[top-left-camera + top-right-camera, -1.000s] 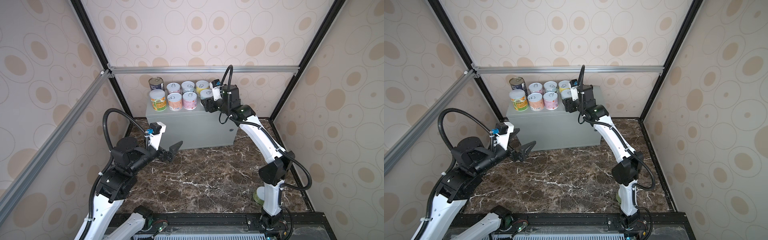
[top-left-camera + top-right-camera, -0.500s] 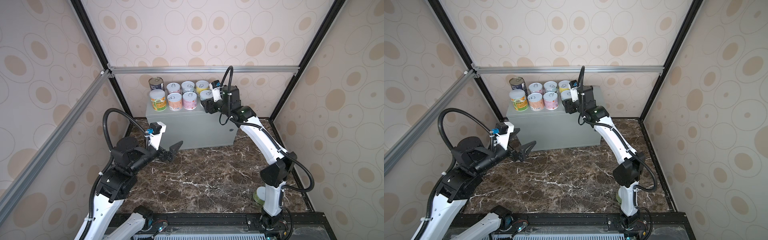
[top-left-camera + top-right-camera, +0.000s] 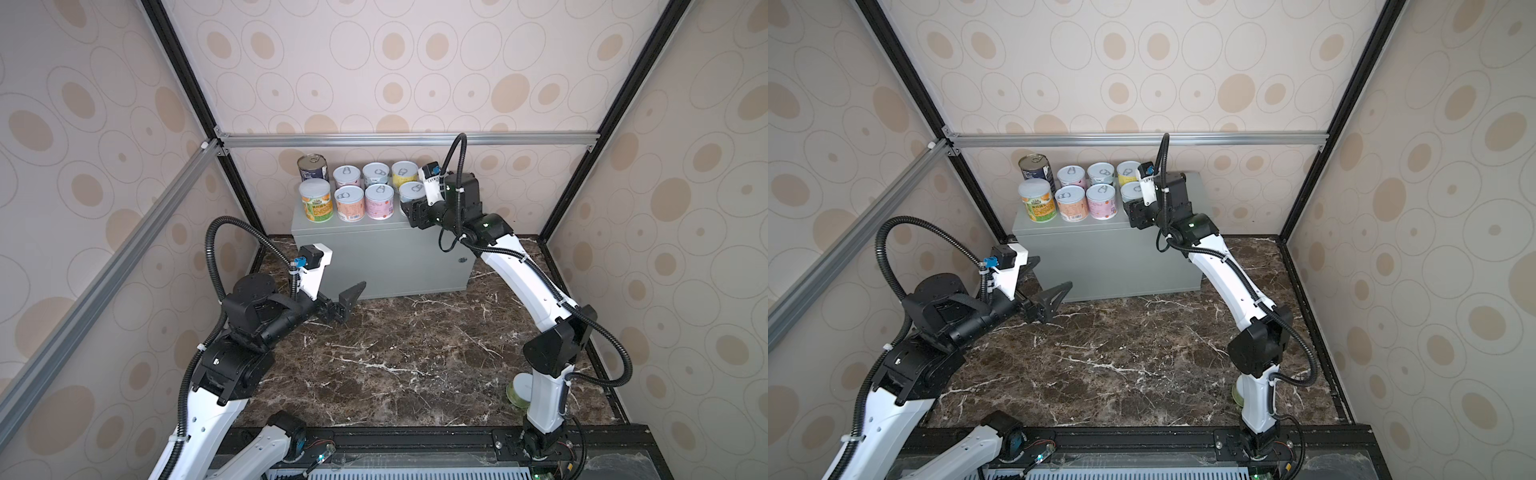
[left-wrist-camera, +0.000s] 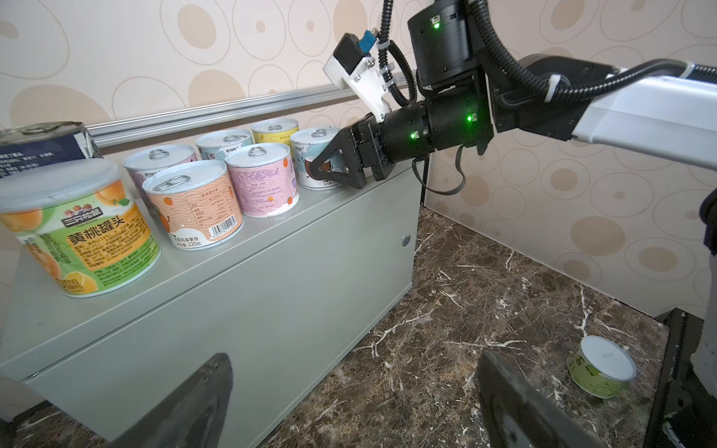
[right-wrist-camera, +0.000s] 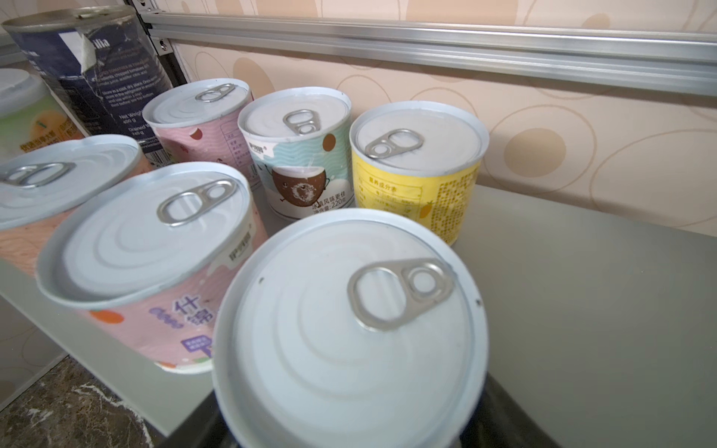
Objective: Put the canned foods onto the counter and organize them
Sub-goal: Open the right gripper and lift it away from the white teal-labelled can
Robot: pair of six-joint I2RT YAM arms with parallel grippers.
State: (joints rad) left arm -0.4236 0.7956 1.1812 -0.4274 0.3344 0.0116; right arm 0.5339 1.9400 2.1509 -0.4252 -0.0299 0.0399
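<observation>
On the grey counter (image 3: 374, 257) we count eight cans (image 3: 349, 203) in two rows. The left gripper (image 3: 1054, 272) hangs wide open over the marble (image 3: 395, 353). The right gripper (image 4: 322, 165) straddles the white can (image 4: 310, 149) ending the front row, but honestly we can't tell if it's clamped. One green can (image 4: 599, 370) sits on the marble.

The can (image 5: 349, 329) at the right gripper (image 4: 326, 163) had a matt, pale metal pull-tab lid and a paper label. Farther from that gripper, the dark-blue can (image 5: 89, 70) wore a torn paper label under a bare metal top. The peach can (image 4: 77, 240) had a frosted plastic lid. The surface (image 5: 582, 291) was smooth painted metal, the marble (image 3: 395, 353) glossy.
</observation>
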